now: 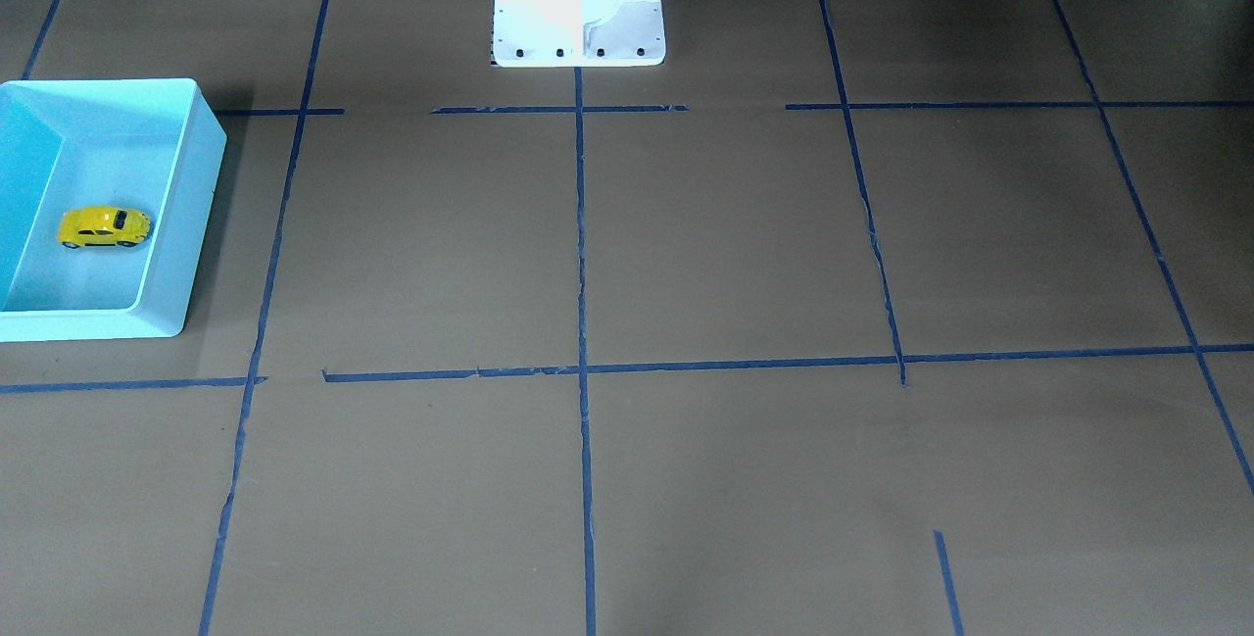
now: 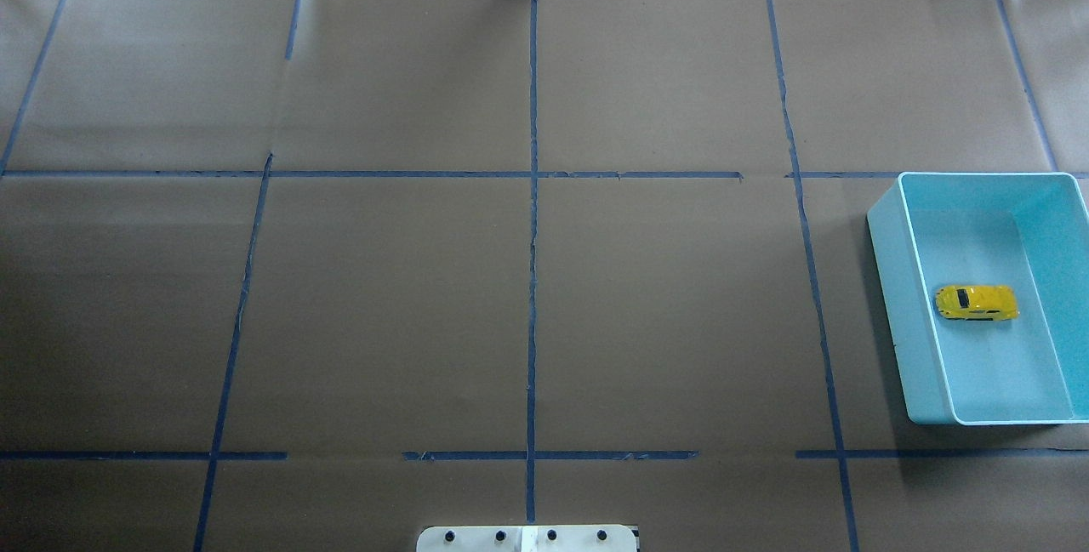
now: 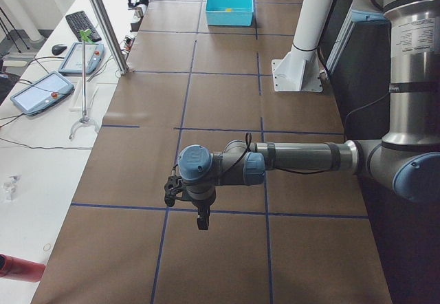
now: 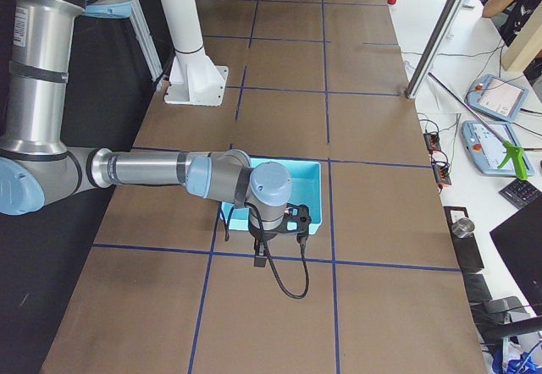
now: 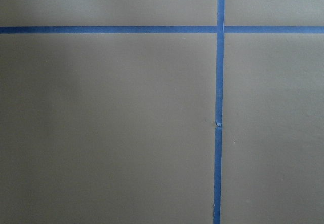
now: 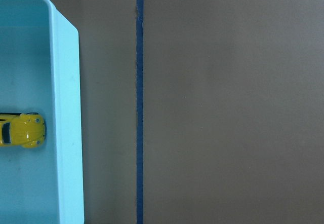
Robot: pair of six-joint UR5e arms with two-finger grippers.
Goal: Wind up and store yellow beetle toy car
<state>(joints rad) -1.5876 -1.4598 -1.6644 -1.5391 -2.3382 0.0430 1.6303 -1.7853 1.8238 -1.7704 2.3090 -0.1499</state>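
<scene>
A wide table covered in brown paper is marked into squares by blue tape lines. On the robot's right side of it stands an open rectangular turquoise plastic bin. The right claw hangs by the bin's near edge, and the left claw hangs over bare paper, well apart from the bin. Neither holds the car. Only the side views show them, so I cannot tell whether their fingers are apart or together. The tiny glossy yellow beetle toy car sits on its wheels on the bin floor, touching no wall.

The car looks stored, but nothing shows whether it was wound. If it must come out, the bin wall could catch a claw. The small rounded body could also slip or roll from a pinch.
</scene>
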